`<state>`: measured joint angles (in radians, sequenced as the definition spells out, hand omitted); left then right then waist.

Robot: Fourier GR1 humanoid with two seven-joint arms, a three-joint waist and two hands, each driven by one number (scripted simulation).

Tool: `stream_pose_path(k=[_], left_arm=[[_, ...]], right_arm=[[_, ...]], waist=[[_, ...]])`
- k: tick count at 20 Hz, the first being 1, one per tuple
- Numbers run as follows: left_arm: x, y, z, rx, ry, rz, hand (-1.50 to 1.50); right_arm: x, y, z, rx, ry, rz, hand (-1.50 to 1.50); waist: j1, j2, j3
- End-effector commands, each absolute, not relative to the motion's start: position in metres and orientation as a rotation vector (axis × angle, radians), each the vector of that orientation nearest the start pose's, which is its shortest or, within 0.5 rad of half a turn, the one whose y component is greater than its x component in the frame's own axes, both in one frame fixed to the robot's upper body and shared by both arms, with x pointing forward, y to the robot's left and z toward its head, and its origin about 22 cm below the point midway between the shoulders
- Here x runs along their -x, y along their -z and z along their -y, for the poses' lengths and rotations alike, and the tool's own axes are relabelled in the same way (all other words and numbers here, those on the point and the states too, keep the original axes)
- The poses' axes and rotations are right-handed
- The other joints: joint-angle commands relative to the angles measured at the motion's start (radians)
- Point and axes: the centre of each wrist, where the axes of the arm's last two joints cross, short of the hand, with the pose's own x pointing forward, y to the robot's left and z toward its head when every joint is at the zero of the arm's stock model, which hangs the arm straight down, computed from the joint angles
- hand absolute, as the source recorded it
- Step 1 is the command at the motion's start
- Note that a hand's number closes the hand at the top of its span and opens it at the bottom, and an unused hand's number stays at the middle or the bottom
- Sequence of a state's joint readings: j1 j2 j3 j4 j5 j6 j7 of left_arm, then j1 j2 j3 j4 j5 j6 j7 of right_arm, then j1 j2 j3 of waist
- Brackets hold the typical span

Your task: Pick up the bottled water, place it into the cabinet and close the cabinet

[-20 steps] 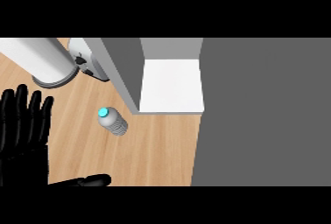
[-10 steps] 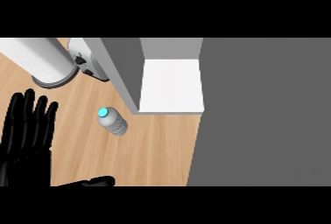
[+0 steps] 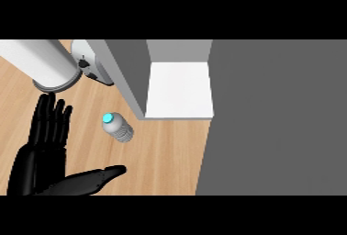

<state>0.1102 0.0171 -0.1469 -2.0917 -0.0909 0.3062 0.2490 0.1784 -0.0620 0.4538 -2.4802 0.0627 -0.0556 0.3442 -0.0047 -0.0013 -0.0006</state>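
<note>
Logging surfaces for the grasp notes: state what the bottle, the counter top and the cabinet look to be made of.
Bottled water: seemingly clear plastic, pale and see-through with ribbed sides, under a glossy turquoise cap.
Counter top: looks like light wood or a wood-look laminate, tan with faint grain, matte.
Cabinet: flat grey panels with a white inner shelf, smooth and matte; painted board or metal, cannot tell which.

The one hand [image 3: 42, 151] in view is cut off at the lower left edge, so its wrist and forearm do not show. Above its fingertips, a white cylinder [image 3: 42, 62] runs out past the top left corner. To the hand's right, the cabinet [image 3: 177, 87] is cropped at the top, but its white inner shelf is clearly visible.
</note>
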Motion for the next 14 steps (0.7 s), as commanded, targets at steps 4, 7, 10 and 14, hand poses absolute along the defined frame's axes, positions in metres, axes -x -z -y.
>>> stream_pose_path(k=[4,7,10,14], left_arm=[[-0.214,-0.059,-0.215,-0.187,-0.217,1.702,-1.5],[-0.22,-0.036,-0.229,-0.202,-0.247,1.668,-1.5],[-0.219,-0.026,-0.233,-0.188,-0.217,1.613,-1.5],[-0.224,0.001,-0.241,-0.189,-0.239,1.569,-1.5]], right_arm=[[-0.111,-0.191,0.185,-0.214,-0.216,2.008,-1.5],[-0.104,-0.191,0.178,-0.218,-0.23,1.975,-1.5],[-0.103,-0.192,0.183,-0.205,-0.239,1.978,-1.5],[-0.102,-0.198,0.178,-0.213,-0.189,2.001,-1.5]], waist=[[0.0,0.001,0.0],[-0.003,0.0,-0.001],[-0.003,0.0,0.0],[-0.001,0.0,-0.001]])
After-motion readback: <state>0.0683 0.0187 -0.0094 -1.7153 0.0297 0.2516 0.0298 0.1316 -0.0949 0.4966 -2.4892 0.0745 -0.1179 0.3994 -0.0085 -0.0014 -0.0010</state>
